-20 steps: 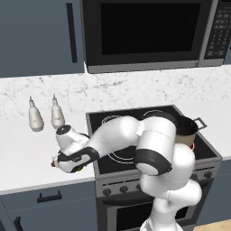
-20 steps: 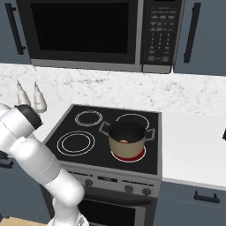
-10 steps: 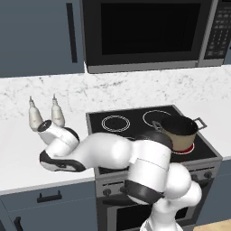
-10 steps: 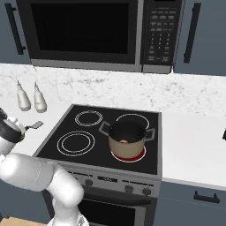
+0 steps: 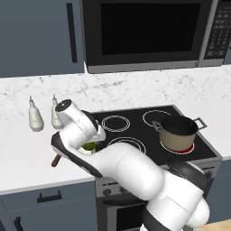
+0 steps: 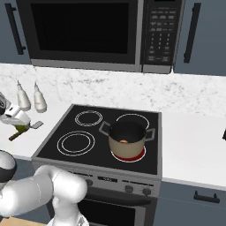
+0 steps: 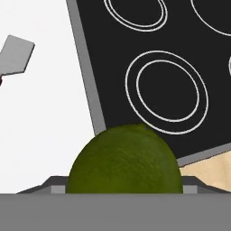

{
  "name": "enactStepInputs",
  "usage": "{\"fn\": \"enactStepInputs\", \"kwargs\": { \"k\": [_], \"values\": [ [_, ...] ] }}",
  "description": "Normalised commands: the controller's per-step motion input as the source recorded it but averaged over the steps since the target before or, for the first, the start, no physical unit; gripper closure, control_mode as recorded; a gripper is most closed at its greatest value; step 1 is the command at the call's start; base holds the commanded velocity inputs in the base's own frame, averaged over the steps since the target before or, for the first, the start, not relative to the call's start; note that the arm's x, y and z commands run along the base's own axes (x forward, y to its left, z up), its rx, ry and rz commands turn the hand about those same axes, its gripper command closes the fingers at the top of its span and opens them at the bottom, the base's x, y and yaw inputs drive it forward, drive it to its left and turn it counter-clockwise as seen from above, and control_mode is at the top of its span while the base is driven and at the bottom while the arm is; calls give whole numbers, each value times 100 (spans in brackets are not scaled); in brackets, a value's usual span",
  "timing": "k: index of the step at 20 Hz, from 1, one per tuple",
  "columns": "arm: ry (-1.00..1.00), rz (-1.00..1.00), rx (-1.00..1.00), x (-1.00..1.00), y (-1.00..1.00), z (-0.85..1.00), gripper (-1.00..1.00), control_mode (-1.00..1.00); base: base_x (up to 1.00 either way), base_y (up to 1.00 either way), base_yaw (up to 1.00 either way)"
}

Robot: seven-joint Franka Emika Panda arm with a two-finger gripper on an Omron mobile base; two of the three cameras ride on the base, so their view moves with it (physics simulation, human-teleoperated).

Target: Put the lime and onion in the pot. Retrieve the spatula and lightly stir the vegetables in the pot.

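Observation:
My gripper (image 7: 124, 182) is shut on the dark-green lime (image 7: 124, 155), held above the white counter just left of the stove. From the left base view the lime (image 5: 90, 146) peeks out under the hand, and from the right it sits in the gripper (image 6: 18, 126) at the far left. The spatula (image 7: 16, 55) lies on the counter beside it, its grey blade (image 6: 37, 125) toward the stove and its reddish handle (image 5: 56, 160) pointing away. The tan pot (image 5: 179, 133) stands on the front right burner, with the orange onion (image 6: 125, 141) inside it.
Two white bottles (image 5: 35, 116) (image 6: 39, 99) stand at the back of the counter left of the black stove (image 6: 88, 132). A microwave (image 6: 84, 33) hangs above the stove. White counter (image 6: 194, 145) continues to the right of the stove.
The arm has moved slightly toward the stove's edge, over the left counter, and the jaws are closed on the lime.

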Motion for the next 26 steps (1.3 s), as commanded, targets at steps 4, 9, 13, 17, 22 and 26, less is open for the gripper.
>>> {"fn": "enactStepInputs", "kwargs": {
  "k": [4, 9, 13, 17, 22, 26],
  "values": [
    [0, 0, 20, -6, -100, 31, 100, -100, 0, 0, 0],
    [-1, -2, 13, 0, -100, 17, 100, -100, 0, 0, 0],
    [-1, -7, 4, 10, -100, 14, 100, -100, 0, 0, 0],
    [0, -9, 1, 30, -100, 6, 100, -100, 0, 0, 0],
    [0, -8, 2, 31, -100, 7, 100, -100, 0, 0, 0],
    [0, -7, 3, 30, -100, 8, 100, -100, 0, 0, 0]
  ]
}}
